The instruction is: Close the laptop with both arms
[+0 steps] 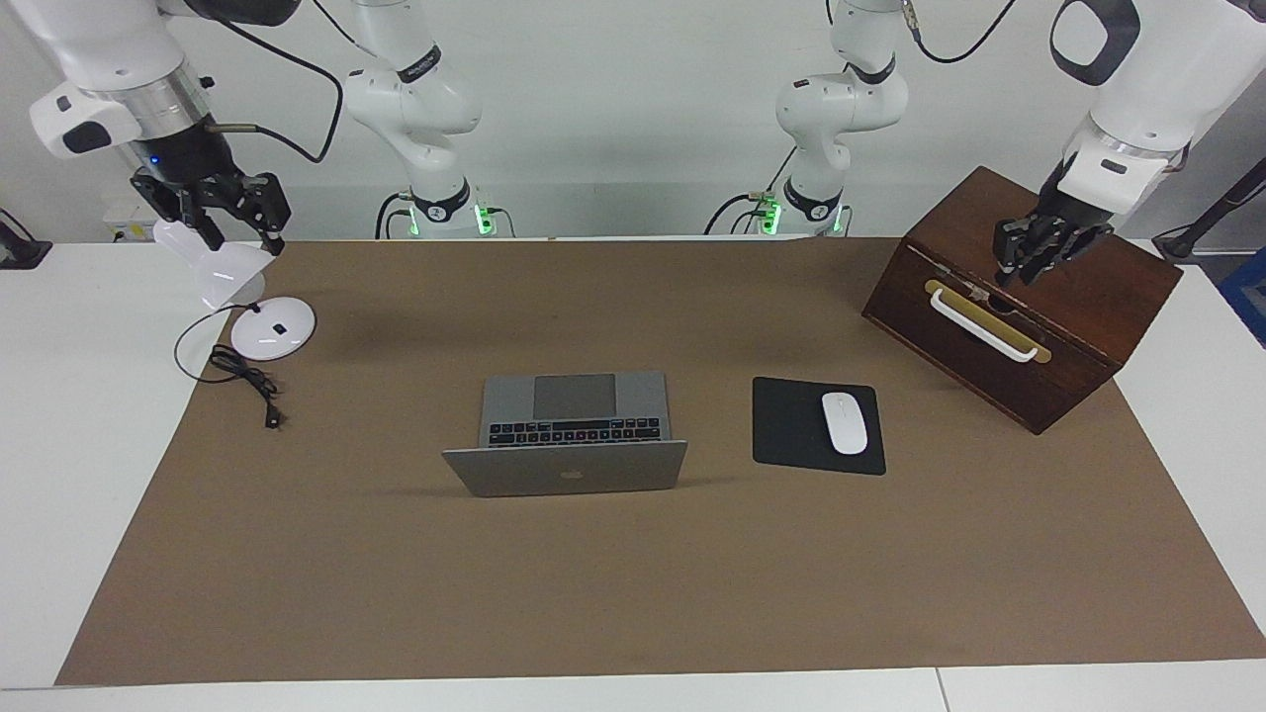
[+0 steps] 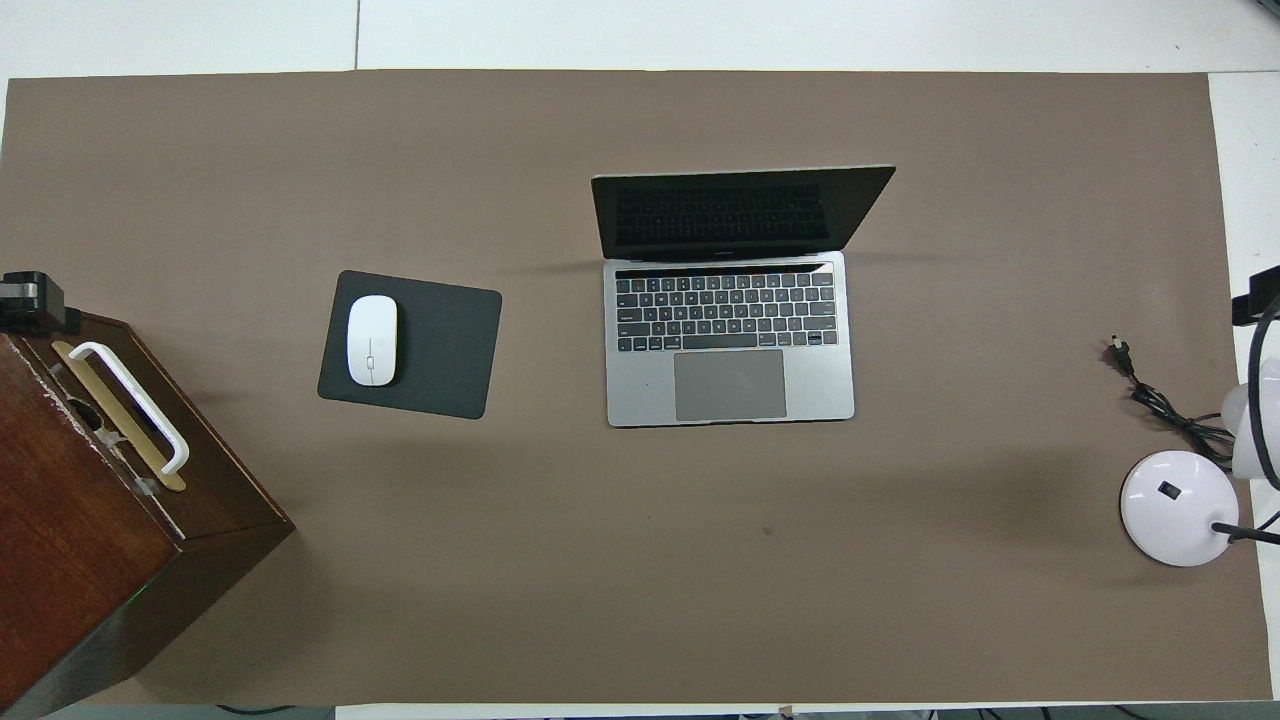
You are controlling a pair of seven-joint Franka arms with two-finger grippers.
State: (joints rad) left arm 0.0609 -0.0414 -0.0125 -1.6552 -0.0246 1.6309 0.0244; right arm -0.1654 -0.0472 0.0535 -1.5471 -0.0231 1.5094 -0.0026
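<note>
The laptop (image 1: 566,435) (image 2: 728,300) stands open in the middle of the brown mat, silver-grey, its lid upright with the logo side turned away from the robots and its keys and trackpad bare. My left gripper (image 1: 1029,262) (image 2: 30,300) hangs partly closed and holding nothing over the top of the wooden box, at the left arm's end of the table. Over the white lamp at the right arm's end, my right gripper (image 1: 240,235) (image 2: 1258,300) is open with nothing between its fingers. Both grippers are well away from the laptop.
A dark wooden box (image 1: 1024,302) with a white handle (image 1: 984,321) sits at the left arm's end. A white mouse (image 1: 844,422) lies on a black mouse pad (image 1: 791,425) beside the laptop. A white desk lamp (image 1: 272,328) and its black cord (image 1: 247,381) are at the right arm's end.
</note>
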